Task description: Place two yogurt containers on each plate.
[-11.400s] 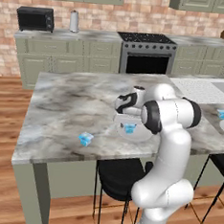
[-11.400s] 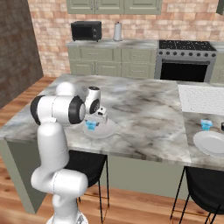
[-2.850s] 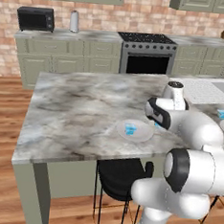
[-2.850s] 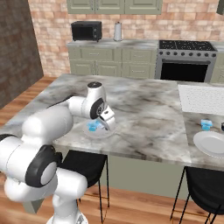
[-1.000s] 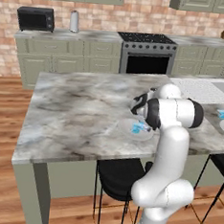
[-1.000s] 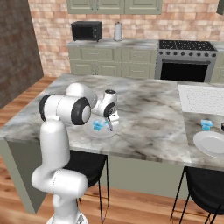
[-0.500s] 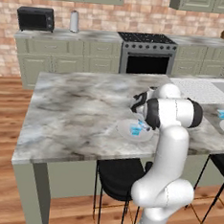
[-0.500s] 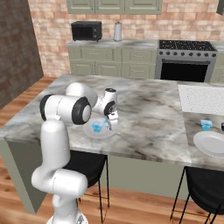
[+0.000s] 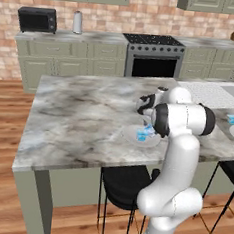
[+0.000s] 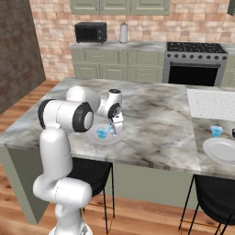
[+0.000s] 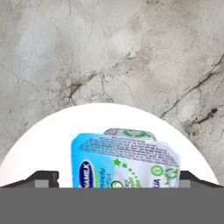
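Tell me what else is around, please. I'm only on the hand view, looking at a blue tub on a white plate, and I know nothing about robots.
Observer: The plate sits near the front edge of a marble island.
Operator: Is that tub alone on it?
Observer: No, two yogurt tubs sit on it, close together.
Operator: Any other plates?
Observer: Yes, a second plate lies at the island's far right end.
Operator: Anything on that one?
Observer: Another blue tub stands beside it on the island, not on it.
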